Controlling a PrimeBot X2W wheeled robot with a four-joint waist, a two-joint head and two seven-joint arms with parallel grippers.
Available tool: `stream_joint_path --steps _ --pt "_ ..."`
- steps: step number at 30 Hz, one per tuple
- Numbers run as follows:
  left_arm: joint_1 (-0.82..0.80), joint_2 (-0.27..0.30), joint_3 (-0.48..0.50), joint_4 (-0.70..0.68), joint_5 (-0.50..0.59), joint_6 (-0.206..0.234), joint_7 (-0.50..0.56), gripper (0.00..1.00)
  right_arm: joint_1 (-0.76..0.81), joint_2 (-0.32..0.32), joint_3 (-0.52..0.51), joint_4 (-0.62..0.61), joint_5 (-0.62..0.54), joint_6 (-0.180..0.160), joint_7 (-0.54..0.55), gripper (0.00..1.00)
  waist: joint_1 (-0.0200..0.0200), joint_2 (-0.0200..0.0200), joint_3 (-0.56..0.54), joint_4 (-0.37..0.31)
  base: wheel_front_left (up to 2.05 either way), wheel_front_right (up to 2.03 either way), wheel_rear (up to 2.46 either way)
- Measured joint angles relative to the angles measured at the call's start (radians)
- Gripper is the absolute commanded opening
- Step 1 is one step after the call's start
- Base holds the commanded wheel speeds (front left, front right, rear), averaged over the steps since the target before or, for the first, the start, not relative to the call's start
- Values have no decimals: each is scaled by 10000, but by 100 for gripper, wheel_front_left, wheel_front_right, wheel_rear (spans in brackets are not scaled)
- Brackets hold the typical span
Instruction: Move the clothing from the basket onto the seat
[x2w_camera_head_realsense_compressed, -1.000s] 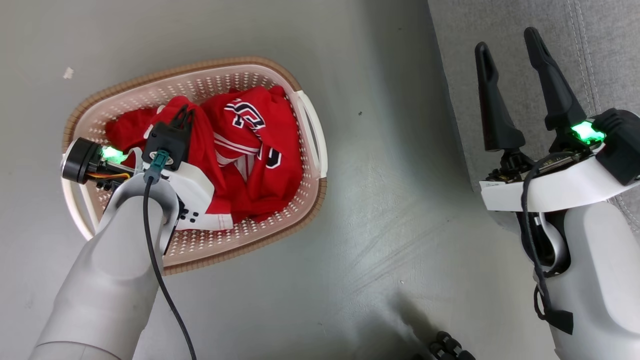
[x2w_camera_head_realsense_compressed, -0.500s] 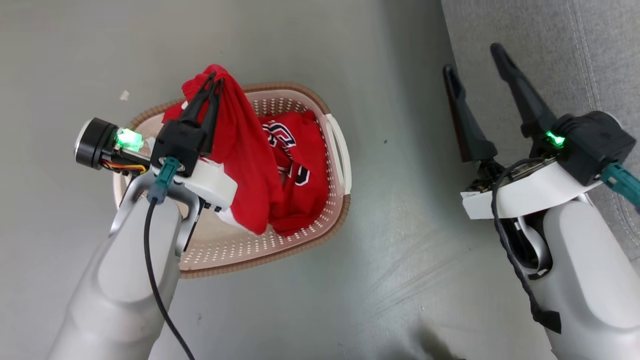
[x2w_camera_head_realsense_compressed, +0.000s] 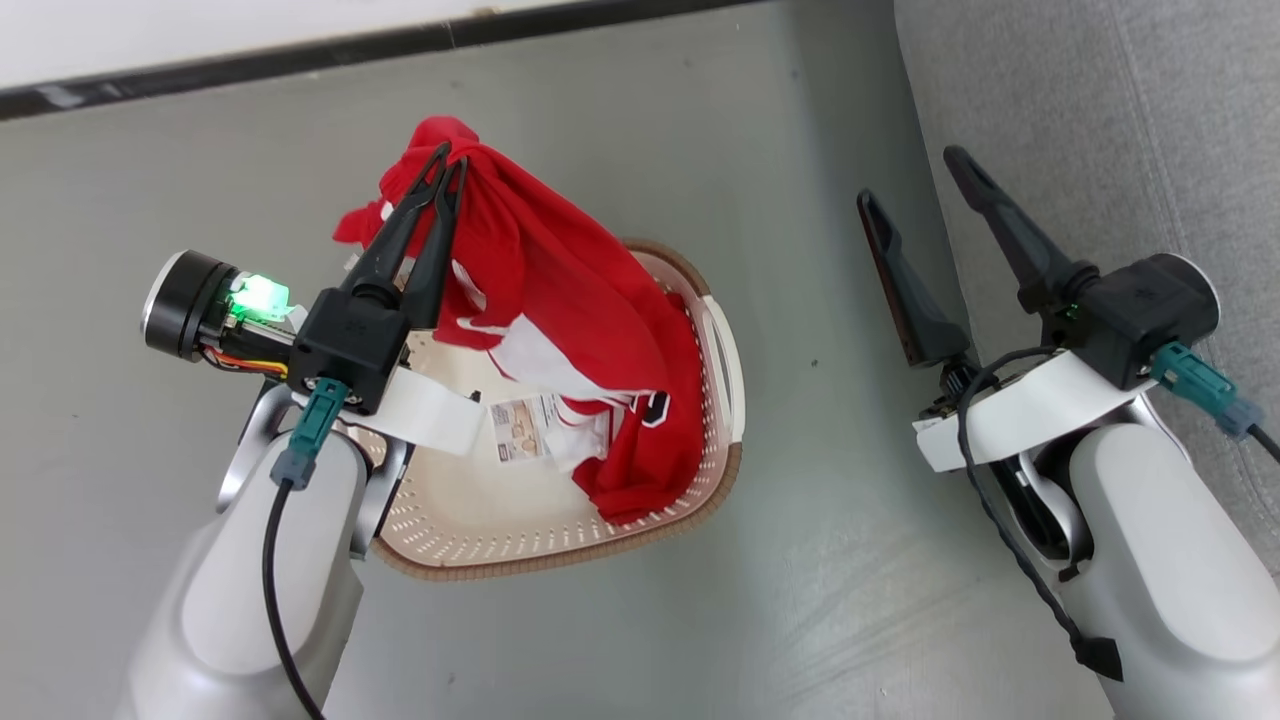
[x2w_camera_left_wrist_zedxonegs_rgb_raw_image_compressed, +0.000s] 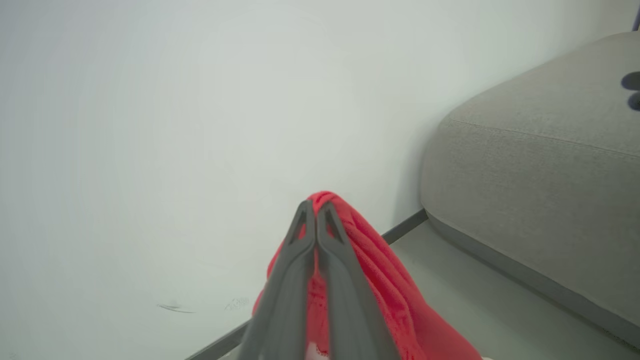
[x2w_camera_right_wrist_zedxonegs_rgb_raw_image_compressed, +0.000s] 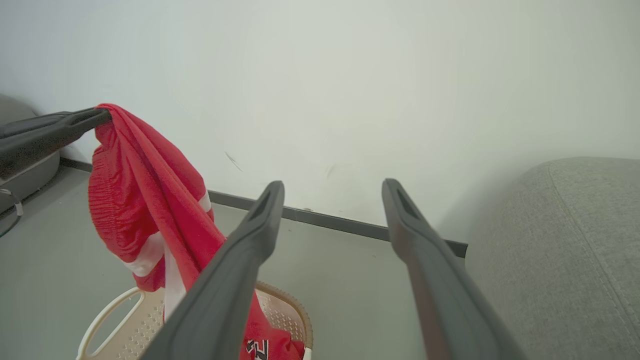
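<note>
Clothing (x2w_camera_head_realsense_compressed: 580, 300) hangs from the left hand (x2w_camera_head_realsense_compressed: 451, 158), whose fingers are pinched tight on a bunched red fold above the basket (x2w_camera_head_realsense_compressed: 450, 520), with the lower folds trailing inside it. The step in hand looks like the lift-out. The right hand (x2w_camera_head_realsense_compressed: 908, 175) hovers spread wide and empty beside the seat (x2w_camera_head_realsense_compressed: 1100, 120). Next, the load probably needs raising clear of the rim, then carrying rightward over the seat.

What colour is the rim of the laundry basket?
The rim is brown, woven-look, on a cream-white basket; head view shows it best.
</note>
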Motion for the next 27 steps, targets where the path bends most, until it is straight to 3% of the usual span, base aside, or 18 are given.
stream_joint_path --steps 8,16,27 --pt "159 374 -221 -602 2 -391 0 0 131 -483 665 307 0 0 0 100 0 0 -888 279 0 0 0" --pt "139 405 -472 -917 2 -719 0 0 241 -911 1442 637 2 0 0 100 0 0 -1800 487 0 0 0" --pt "51 107 -1101 -913 -50 -1158 2 0 535 -924 3787 899 602 0 2 100 -1 0 -3076 707 0 0 0"
